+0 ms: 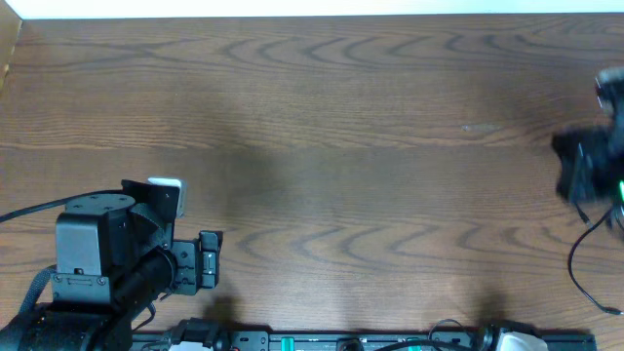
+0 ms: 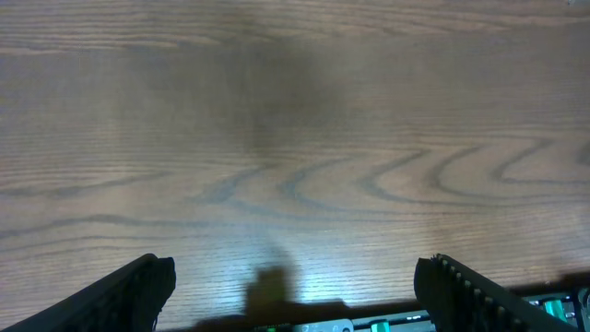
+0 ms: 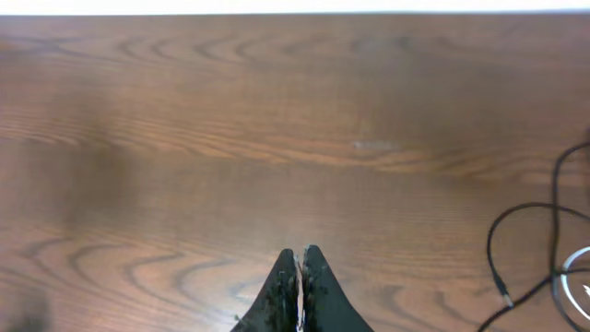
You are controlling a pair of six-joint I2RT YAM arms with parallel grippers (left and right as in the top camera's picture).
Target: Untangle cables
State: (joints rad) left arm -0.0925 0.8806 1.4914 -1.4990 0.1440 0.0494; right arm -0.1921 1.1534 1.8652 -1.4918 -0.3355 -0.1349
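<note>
The cables lie at the table's far right. In the overhead view one thin black cord [image 1: 577, 261] curls down from under my right arm. In the right wrist view thin black cords [image 3: 553, 217] loop at the right edge, one ending in a small plug [image 3: 502, 296], with a bit of whitish cord [image 3: 573, 267] beside them. My right gripper [image 3: 298, 263] is shut and empty, over bare wood to the left of the cords; from overhead it is a blurred dark shape [image 1: 588, 168]. My left gripper [image 2: 295, 277] is wide open and empty at the front left [image 1: 190, 234], far from the cables.
The brown wooden table [image 1: 322, 117] has a white back edge. A black rail with green lights [image 1: 351, 341] runs along the front edge and shows in the left wrist view [image 2: 369, 323]. A thicker black cord [image 1: 24, 213] runs from the left arm.
</note>
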